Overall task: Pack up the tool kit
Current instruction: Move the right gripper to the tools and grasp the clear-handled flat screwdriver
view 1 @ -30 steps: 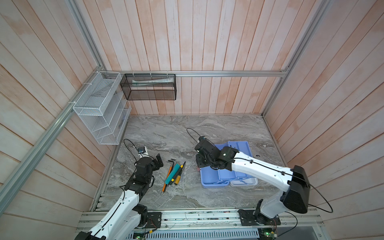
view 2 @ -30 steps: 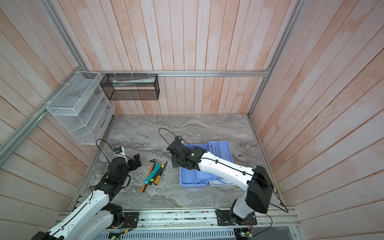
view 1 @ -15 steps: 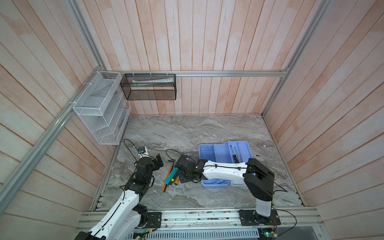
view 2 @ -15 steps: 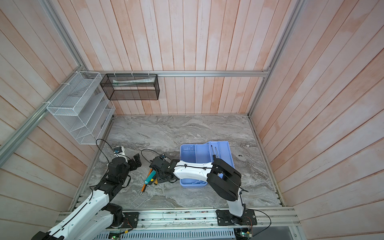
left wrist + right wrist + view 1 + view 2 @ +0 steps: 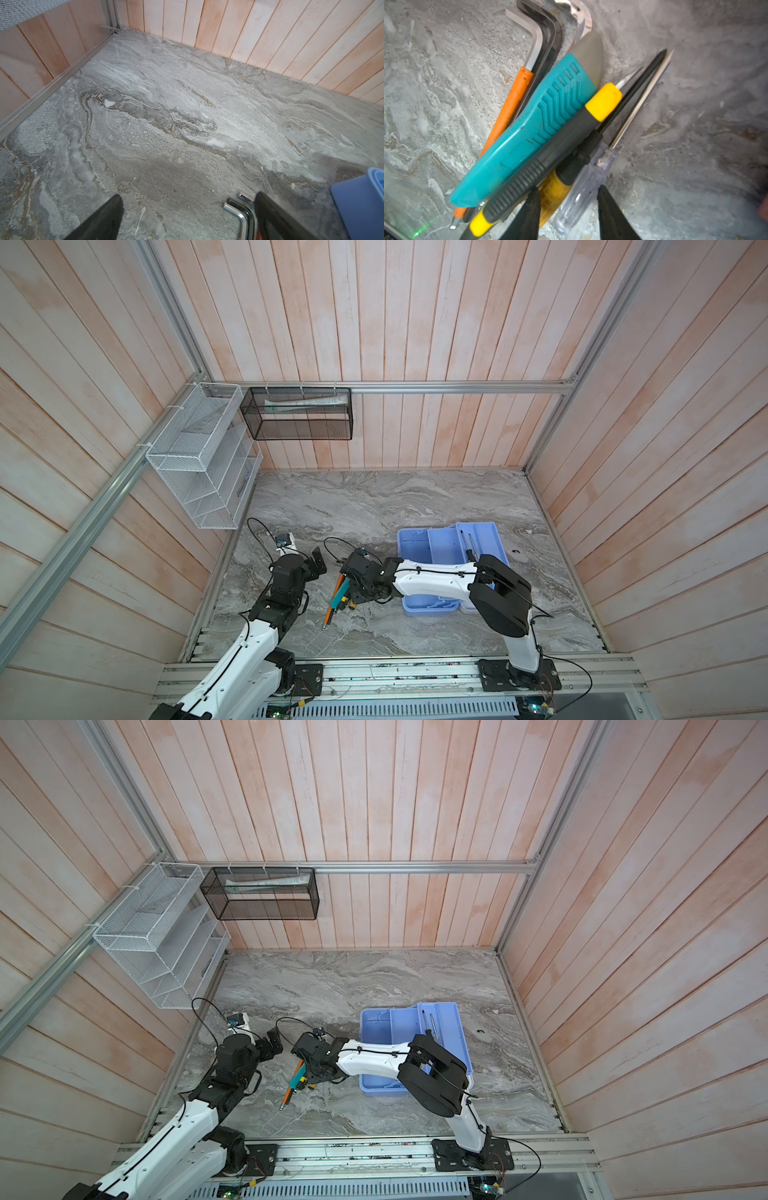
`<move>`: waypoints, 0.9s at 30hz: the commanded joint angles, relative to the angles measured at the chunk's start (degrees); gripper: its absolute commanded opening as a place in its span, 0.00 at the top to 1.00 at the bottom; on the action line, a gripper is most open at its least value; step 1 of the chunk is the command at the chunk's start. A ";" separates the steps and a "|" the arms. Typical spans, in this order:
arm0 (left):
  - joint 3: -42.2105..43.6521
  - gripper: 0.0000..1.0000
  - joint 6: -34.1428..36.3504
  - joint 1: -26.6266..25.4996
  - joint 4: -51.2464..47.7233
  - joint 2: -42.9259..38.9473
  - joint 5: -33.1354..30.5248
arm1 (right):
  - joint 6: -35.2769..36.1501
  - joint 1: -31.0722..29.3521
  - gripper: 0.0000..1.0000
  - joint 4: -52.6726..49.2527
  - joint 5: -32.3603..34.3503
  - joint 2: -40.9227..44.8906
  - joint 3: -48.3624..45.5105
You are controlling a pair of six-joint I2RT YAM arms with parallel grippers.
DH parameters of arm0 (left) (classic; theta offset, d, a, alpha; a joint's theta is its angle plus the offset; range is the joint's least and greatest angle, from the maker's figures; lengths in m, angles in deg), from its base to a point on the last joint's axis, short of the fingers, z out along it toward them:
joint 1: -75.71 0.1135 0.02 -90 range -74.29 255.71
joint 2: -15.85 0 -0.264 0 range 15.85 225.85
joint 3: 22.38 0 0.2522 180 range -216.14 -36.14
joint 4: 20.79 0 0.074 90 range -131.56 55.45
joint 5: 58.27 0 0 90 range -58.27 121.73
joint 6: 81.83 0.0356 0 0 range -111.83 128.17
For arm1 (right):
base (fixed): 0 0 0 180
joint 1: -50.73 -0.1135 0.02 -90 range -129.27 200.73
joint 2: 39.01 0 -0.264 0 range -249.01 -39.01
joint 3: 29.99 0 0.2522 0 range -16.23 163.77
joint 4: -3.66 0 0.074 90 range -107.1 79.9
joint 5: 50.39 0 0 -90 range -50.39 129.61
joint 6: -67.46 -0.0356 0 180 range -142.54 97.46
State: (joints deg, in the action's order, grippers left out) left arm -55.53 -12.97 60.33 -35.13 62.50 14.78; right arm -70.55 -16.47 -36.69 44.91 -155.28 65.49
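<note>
1. Two pincers in play. Left pincer [image 5: 314,567]: gaping wide, gripping nothing, hanging just left of the tool pile. Same wide gap in the left wrist view [image 5: 187,218].
2. Right pincer [image 5: 568,212]: down on the pile, gap narrow, fingers [image 5: 529,216] flanking two handles. Pinching or merely brushing them, cannot tell.
3. Counting the pile on the table [image 5: 374,506]: one teal tool [image 5: 529,128], one orange stick [image 5: 512,101] and three screwdrivers. Those are the black-and-yellow screwdriver [image 5: 550,158], the yellow-handled screwdriver [image 5: 552,195] and the clear-handled screwdriver [image 5: 583,187]. Add what look like three bent hex keys [image 5: 537,41], all lying side by side and touching.
4. One blue base [image 5: 413,541] and one blue tray [image 5: 484,533], right of the pile and not touching it. Two slim tools [image 5: 468,545] lying in the tray's long compartment.
5. Two wire baskets on the walls: white basket [image 5: 195,464], black basket [image 5: 299,414].
6. Against a second ago: right pincer gone from over the base's left edge, swung left and dropped onto the pile. Left half of the base now uncovered. Left pincer, pile, base and tray all unmoved.
</note>
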 commanded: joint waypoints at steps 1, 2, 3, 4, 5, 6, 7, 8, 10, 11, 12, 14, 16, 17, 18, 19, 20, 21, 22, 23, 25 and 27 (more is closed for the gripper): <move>-1.20 0.00 0.55 0.26 0.49 -0.50 0.17 | -0.56 -0.21 0.60 -2.85 1.94 -0.07 -0.02; -1.17 0.00 0.58 0.28 0.51 -0.57 0.14 | -0.64 -0.21 0.61 -2.93 2.04 0.20 -0.33; -1.17 0.00 0.57 0.26 0.49 -0.68 0.16 | -1.04 -0.21 0.62 -3.68 2.44 0.41 -0.67; -1.11 0.00 0.58 0.26 0.51 -0.68 0.16 | -1.54 -0.15 0.62 -4.42 2.92 0.67 -0.96; -1.09 0.00 0.57 0.26 0.56 -0.64 0.16 | -1.71 -0.13 0.63 -4.85 3.25 0.93 -1.12; -1.10 0.00 0.52 0.26 0.45 -0.66 0.16 | -1.91 -0.08 0.63 -5.25 3.52 1.19 -1.45; -1.11 0.00 0.48 0.26 0.42 -0.80 0.15 | -1.87 -0.04 0.65 -5.23 3.75 1.60 -1.70; -1.15 0.00 0.48 0.26 0.45 -0.84 0.16 | -1.94 0.05 0.66 -5.12 3.90 1.86 -1.79; -1.01 0.00 0.48 0.26 0.43 -0.92 0.12 | -1.83 0.31 0.68 -5.40 3.85 2.50 -1.52; -1.01 0.00 0.43 0.26 0.52 -0.95 0.12 | -1.74 0.39 0.68 -5.59 3.93 2.80 -1.36; -1.03 0.00 0.49 0.26 0.56 -0.85 0.16 | -1.74 0.40 0.69 -5.96 4.09 3.10 -1.18; -1.13 0.00 0.46 0.26 0.45 -0.77 0.09 | -1.82 0.40 0.70 -6.75 4.36 3.54 -1.16; -1.10 0.00 0.58 0.24 0.50 -0.80 0.17 | -1.74 0.57 0.70 -7.62 4.58 4.15 -1.28; -1.13 0.00 0.57 0.26 0.52 -0.85 0.23 | -1.74 0.71 0.70 -8.09 4.89 4.50 -1.22; -1.10 0.00 0.53 0.26 0.49 -0.89 0.24 | -1.66 0.88 0.70 -8.45 5.12 4.85 -1.44; -1.05 0.00 0.58 0.26 0.49 -0.84 0.17 | -1.65 1.06 0.70 -8.53 5.40 5.35 -1.55; -1.08 0.00 0.51 0.26 0.54 -0.76 0.17 | -1.65 1.26 0.70 -8.57 5.68 5.72 -1.80; -1.11 0.00 0.56 0.26 0.50 -0.72 0.17 | -1.74 1.65 0.70 -8.67 5.89 6.03 -2.13; -1.08 0.00 0.54 0.22 0.51 -0.70 0.17 | -1.82 2.06 0.70 -8.71 5.81 6.24 -2.42; -1.08 0.00 0.52 0.26 0.49 -0.69 0.16 | -1.83 2.41 0.71 -8.57 5.62 6.31 -2.53; -1.17 0.00 0.53 0.26 0.49 -0.55 0.16 | -1.57 2.55 0.71 -7.97 5.59 5.91 -2.53; -1.14 0.00 0.54 0.26 0.53 -0.68 0.15 | -1.80 2.53 0.70 -8.13 5.54 5.07 -1.82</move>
State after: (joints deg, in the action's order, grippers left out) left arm -55.53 -12.97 60.33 -35.13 62.13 14.78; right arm -71.97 -14.00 -43.27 48.97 -150.10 63.67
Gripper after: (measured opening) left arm 0.998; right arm 0.297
